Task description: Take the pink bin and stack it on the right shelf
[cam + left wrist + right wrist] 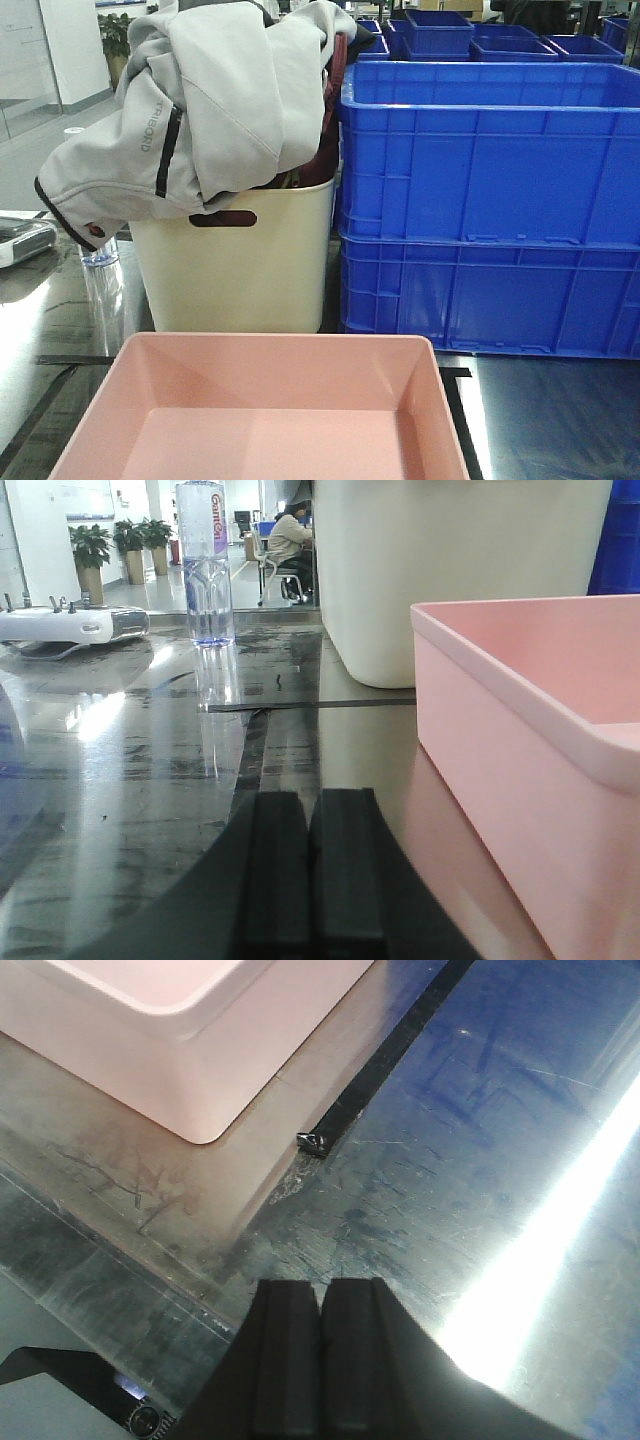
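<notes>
Pale-pink plastic fills the near foreground of the front view: the pink bin [270, 410] sits open side up, with nothing inside it, on the glossy dark grey right shelf [545, 420], its far rim just short of a cream bin [235, 265]. That taller cream bin is heaped with a grey jacket [215, 110] that spills over its left side. To its right stand 2 stacked blue crates [490, 210], ribbed, with more blue crates behind them. A black tape strip [455, 395] runs along the shelf beside the pink bin's right wall, and another lies off its far left corner.

In the left wrist view, the left claw [310, 870] hangs low over the shelf with its 2 dark fingers pressed together, holding nothing; the pink bin's left wall [500, 780] stands just to its right, apart from it. Farther back a clear water bottle [205, 565] stands upright, with a white device [70, 628] lying to its left.

In the right wrist view, the right claw [320, 1360] is likewise closed on nothing, above the reflective shelf. A rounded corner of the pink bin [190, 1070] lies ahead and to the left, well apart from the fingers, and the tape strip [385, 1055] runs between them, its end curled up.
</notes>
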You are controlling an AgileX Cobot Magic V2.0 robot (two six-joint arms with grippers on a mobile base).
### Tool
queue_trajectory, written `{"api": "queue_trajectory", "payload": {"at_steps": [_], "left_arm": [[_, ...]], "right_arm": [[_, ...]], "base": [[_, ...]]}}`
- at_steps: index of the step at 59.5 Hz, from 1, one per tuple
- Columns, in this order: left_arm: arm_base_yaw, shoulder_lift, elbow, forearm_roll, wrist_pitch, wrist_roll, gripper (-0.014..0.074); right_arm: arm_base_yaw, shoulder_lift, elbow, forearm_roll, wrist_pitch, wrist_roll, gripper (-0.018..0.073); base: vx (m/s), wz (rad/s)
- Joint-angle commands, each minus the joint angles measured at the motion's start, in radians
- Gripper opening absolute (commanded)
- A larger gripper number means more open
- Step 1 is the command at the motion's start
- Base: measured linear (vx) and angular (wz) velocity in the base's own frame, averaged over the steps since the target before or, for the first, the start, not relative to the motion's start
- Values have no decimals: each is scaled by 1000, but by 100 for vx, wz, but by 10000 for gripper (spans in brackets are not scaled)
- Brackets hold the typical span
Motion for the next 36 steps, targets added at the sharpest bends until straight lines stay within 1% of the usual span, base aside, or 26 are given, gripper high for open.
{"api": "queue_trajectory", "payload": {"at_steps": [1,11,14,19,28,32,36], "left_arm": [[-3,-19,9,-7,-81,-6,-6],[-3,-19,9,-7,-81,-6,-6],[-3,-18,9,-7,-80,-6,-6],[-3,-18,9,-7,-80,-6,-6],[-3,-18,9,-7,-80,-6,-6],[-3,-18,9,-7,-80,-6,-6],[-3,-18,9,-7,-80,-6,-6]], "right_arm": [[-2,10,-25,-5,-63,-7,-8],[-4,-1,-25,-5,-63,-7,-8],[-22,-19,-25,-18,-77,-20,-8],[-104,-50,-25,-22,-143,-29,-8],[-282,-115,-25,-24,-323,-36,-8],[-347,-143,-25,-26,-356,-36,-8],[-395,-162,-22,-35,-347,-36,-8]], "base": [[0,0],[0,0],[0,0],[0,0],[0,0],[0,0],[0,0]]}}
